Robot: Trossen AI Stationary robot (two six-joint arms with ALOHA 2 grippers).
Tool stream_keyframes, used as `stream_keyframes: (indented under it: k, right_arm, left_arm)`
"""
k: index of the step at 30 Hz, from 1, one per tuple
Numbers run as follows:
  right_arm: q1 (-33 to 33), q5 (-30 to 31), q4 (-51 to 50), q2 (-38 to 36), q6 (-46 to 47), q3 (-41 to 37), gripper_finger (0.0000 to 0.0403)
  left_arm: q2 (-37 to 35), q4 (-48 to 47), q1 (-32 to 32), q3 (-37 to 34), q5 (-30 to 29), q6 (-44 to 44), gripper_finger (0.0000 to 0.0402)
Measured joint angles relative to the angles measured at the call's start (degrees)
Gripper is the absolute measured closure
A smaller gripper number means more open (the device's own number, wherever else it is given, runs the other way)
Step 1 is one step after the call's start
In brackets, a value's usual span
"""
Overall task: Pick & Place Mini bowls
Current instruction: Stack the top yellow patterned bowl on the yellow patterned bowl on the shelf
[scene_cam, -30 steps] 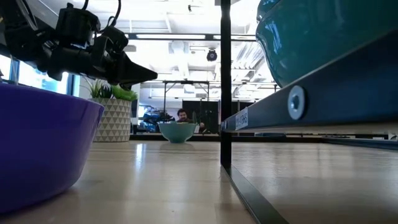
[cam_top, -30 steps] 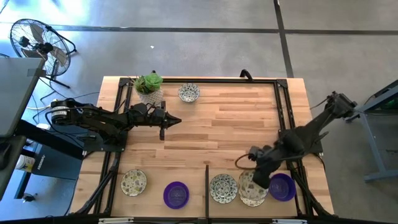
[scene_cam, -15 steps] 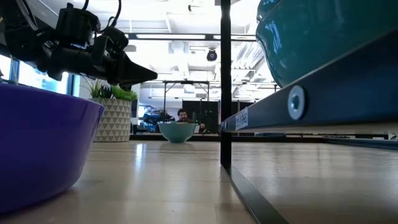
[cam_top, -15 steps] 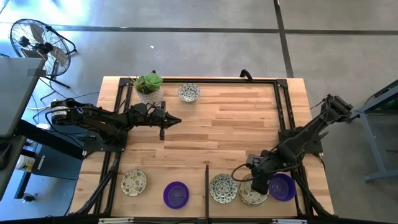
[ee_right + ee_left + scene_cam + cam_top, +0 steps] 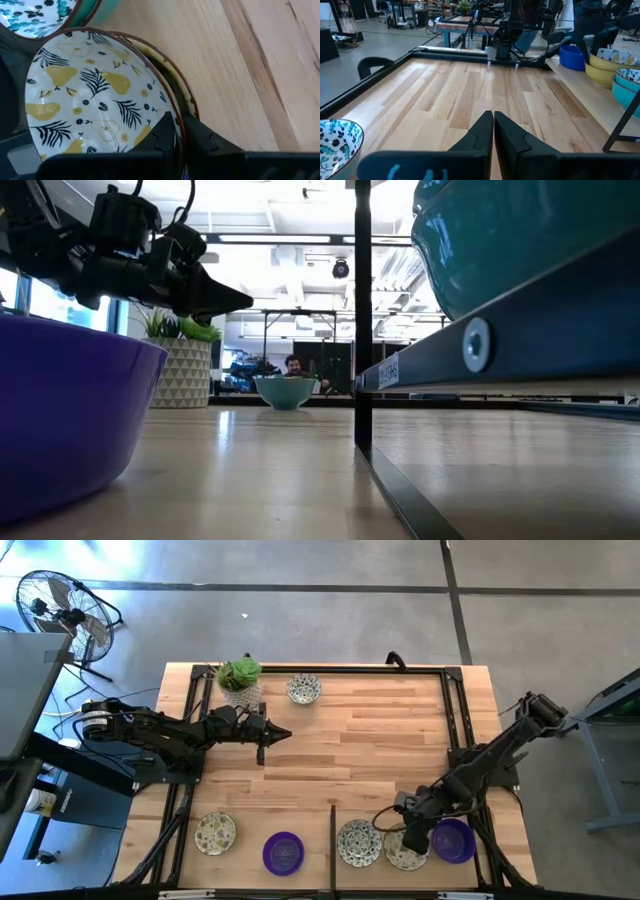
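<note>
Several mini bowls lie along the table's near edge: a speckled one (image 5: 215,833), a purple one (image 5: 283,852), a patterned one (image 5: 358,842), a pear-patterned one (image 5: 405,854) and a purple one (image 5: 455,840). Another patterned bowl (image 5: 303,690) stands at the far edge beside the plant pot (image 5: 240,680). My right gripper (image 5: 408,840) points steeply down, shut on the pear-patterned bowl (image 5: 95,95). My left gripper (image 5: 285,733) hovers shut and level over the table's left half, holding nothing (image 5: 493,122). My right gripper has the pear-patterned bowl's rim (image 5: 175,112) between its two fingers, one inside the bowl and one outside. The fingers come from above, slanting down. The bowl sits in a second bowl, whose brown rim (image 5: 189,102) shows just beyond it.
A black frame runs round the table, with a post (image 5: 362,320) at the middle of the near edge. A teal-walled bowl (image 5: 40,12) lies close beside the held one. The table's middle (image 5: 370,740) is bare wood. A fan (image 5: 60,605) stands off the table.
My right gripper has gone down and a little toward the table's near edge with the pear-patterned bowl, which has sunk from above the row onto the bowl beneath it.
</note>
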Motion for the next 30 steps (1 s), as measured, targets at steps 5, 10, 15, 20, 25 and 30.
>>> stream_keyframes:
  k: [5, 10, 15, 20, 25, 30]
  right_arm:
    - [-0.1, -0.5, 0.2, 0.0, 0.0, -0.1, 0.0369]
    - [-0.2, -2.4, 0.6, 0.0, 1.2, -0.1, 0.0341]
    - [-0.7, -7.0, 0.8, 0.0, 4.4, -0.1, 0.0311]
    - [-2.3, -8.4, 1.3, -0.4, 4.2, -0.1, 0.0285]
    - [-3.4, -8.6, 2.5, -1.6, 4.2, -0.2, 0.0268]
    - [-3.8, -9.1, 3.0, -3.3, 5.0, -0.2, 0.0263]
  left_arm:
    - [0.0, 0.0, 0.0, 0.0, 0.0, 0.0, 0.0390]
    - [0.0, 0.0, 0.0, 0.0, 0.0, 0.0, 0.0390]
    - [0.0, 0.0, 0.0, 0.0, 0.0, 0.0, 0.0390]
    - [0.0, 0.0, 0.0, 0.0, 0.0, 0.0, 0.0390]
    - [0.0, 0.0, 0.0, 0.0, 0.0, 0.0, 0.0390]
    - [0.0, 0.0, 0.0, 0.0, 0.0, 0.0, 0.0390]
